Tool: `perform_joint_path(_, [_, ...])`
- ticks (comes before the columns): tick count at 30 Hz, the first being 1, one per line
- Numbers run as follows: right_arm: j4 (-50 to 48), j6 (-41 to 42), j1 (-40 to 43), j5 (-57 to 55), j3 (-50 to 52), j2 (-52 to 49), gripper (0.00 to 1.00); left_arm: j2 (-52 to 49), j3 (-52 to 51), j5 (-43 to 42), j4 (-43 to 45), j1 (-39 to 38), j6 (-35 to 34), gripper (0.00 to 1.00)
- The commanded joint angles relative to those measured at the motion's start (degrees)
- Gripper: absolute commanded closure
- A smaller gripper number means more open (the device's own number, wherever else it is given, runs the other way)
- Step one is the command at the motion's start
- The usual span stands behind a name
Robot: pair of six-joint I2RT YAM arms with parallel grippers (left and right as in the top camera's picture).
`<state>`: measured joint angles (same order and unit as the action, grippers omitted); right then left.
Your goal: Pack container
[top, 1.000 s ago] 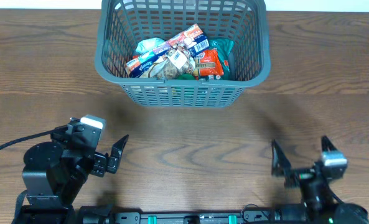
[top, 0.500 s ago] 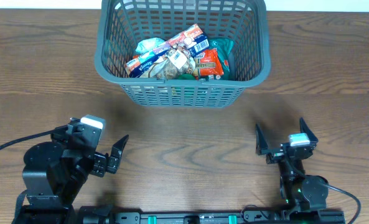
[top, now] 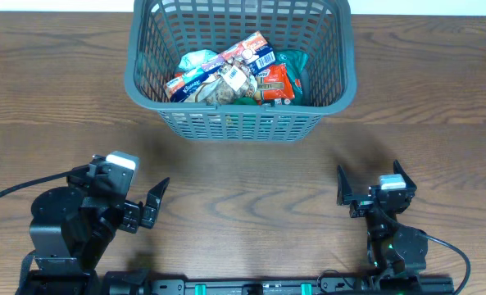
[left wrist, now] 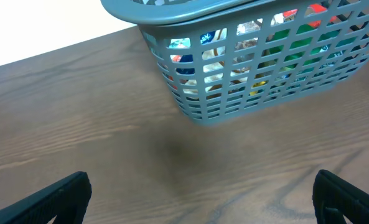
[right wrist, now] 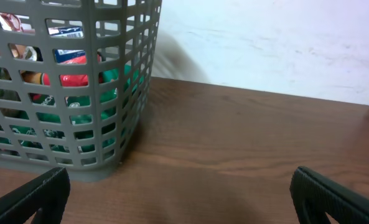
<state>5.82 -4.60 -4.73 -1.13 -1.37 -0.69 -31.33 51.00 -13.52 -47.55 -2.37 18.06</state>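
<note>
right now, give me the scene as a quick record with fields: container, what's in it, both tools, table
container: dark grey slotted basket, upright, at the far middle of the table
contents: mixed packets piled on its floor
left tool: open, holding nothing, raised at the near left, facing the container
right tool: open, holding nothing, low at the near right, apart from the container
table: brown wood grain
</note>
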Motion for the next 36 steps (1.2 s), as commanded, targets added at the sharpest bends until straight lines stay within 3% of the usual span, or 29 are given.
perform_joint_path(1, [0.0, 0.9, -0.5, -0.8, 0.3, 0.4, 0.01, 0.4, 0.0, 0.3, 0.1, -0.2, 0.8, 0.02])
perform_joint_path(21, [0.0, 0.9, -0.5, -0.8, 0.3, 0.4, 0.01, 0.5, 0.0, 2.0, 0.0, -0.1, 2.3, 0.01])
perform_joint_path(25, [0.0, 0.9, -0.5, -0.8, 0.3, 0.4, 0.01, 4.8, -1.3, 2.2, 0.9, -0.4, 2.4, 0.01])
perform_joint_path(34, [0.0, 0.9, -0.5, -0.8, 0.3, 0.4, 0.01, 21.7, -25.6, 3.2, 31.3, -1.2, 2.5, 0.01])
perform_joint_path(36, [0.0, 0.9, -0.5, -0.8, 0.3, 0.4, 0.01, 24.4, -30.9, 6.3, 37.6, -1.2, -0.7, 0.01])
